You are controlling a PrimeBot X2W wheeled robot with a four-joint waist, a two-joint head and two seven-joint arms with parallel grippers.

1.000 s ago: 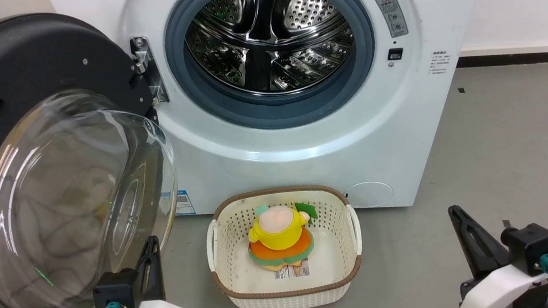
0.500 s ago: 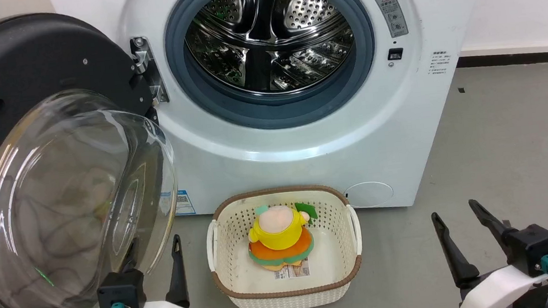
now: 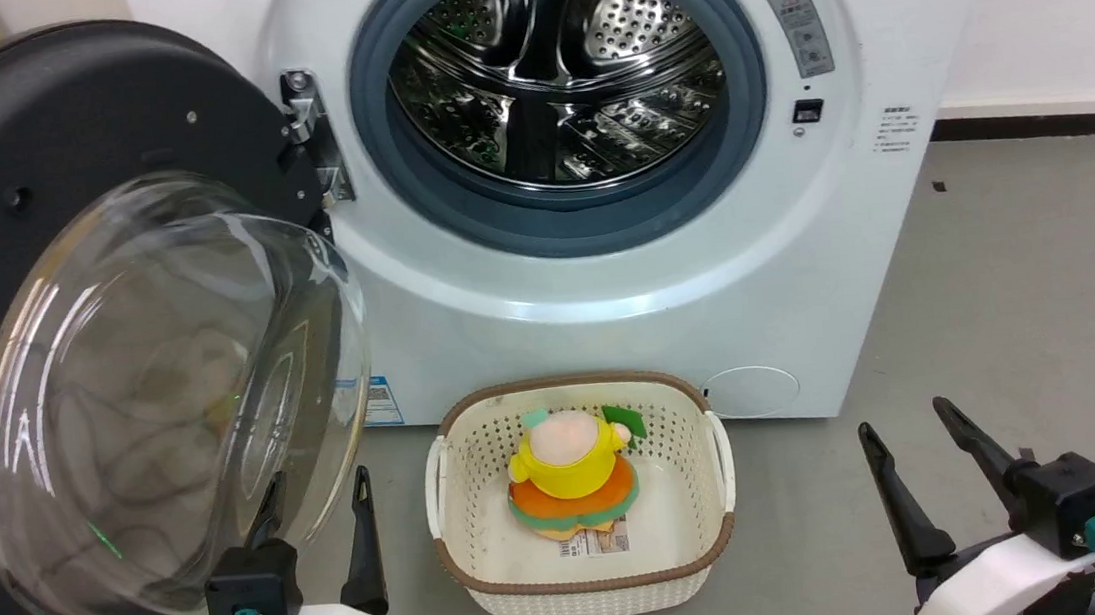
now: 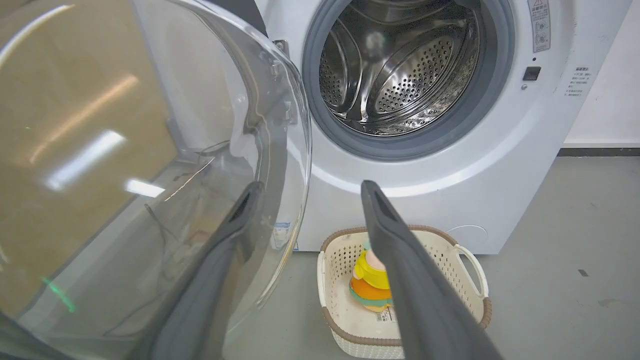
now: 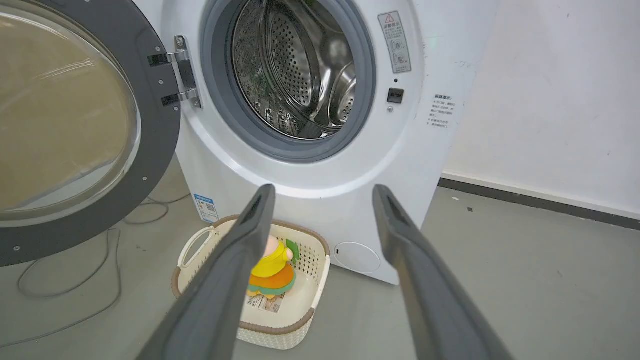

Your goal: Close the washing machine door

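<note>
The washing machine door (image 3: 87,111) hangs wide open at the left, a black round frame with a bulging clear glass bowl (image 3: 165,405). The white washing machine (image 3: 605,282) shows its grey-ringed opening and steel drum (image 3: 555,76). My left gripper (image 3: 319,485) is open, low beside the bowl's lower edge, and one finger shows through the glass. In the left wrist view the left gripper (image 4: 311,187) spreads before the glass bowl (image 4: 150,150) and the machine (image 4: 450,165). My right gripper (image 3: 903,417) stands open at the lower right, holding nothing. The right wrist view has the right gripper (image 5: 324,189) facing the machine (image 5: 310,170) and door (image 5: 160,125).
A white perforated basket (image 3: 589,585) with a yellow and orange plush toy (image 3: 573,466) sits on the grey floor right before the machine. A small blue label (image 3: 381,401) is low on the front. A cable (image 5: 65,285) lies under the door. A white wall (image 5: 550,100) stands to the right.
Both grippers went from shut to open. The head view has shifted slightly, moving the whole picture a little right and down. The door stays wide open.
</note>
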